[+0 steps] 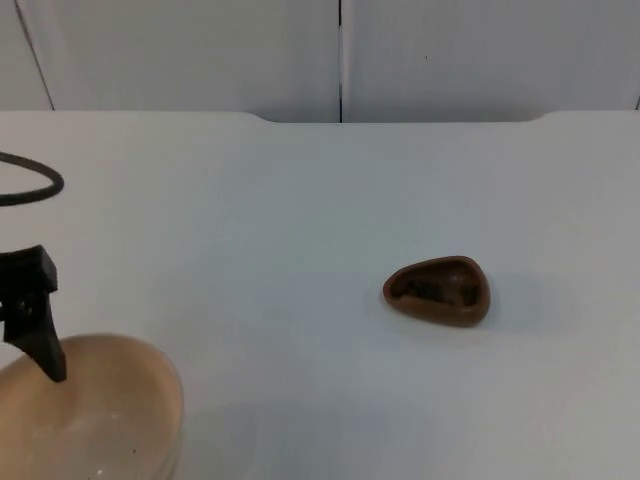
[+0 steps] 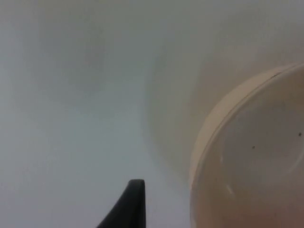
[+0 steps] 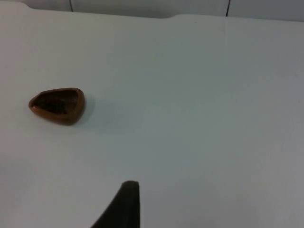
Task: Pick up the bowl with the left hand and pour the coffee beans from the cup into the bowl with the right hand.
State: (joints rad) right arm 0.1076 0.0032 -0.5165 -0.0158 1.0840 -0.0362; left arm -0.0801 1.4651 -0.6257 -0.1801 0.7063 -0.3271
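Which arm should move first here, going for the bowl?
Left. The left gripper hangs right at the rim of the tan bowl; the brown cup of beans stands apart, mid-table, for the right arm.

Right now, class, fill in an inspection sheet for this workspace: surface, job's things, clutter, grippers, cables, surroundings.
Surface: white table top, no spills seen.
Job's things: tan bowl at the near left edge, upright; small brown cup right of centre, dark coffee beans inside.
Clutter: nothing seen.
Grippers: left gripper beside the bowl's rim, both fingers outside it; right gripper away from the cup, waiting.
Cables: left out, robot's own.
Surroundings: grey partition wall behind the table.
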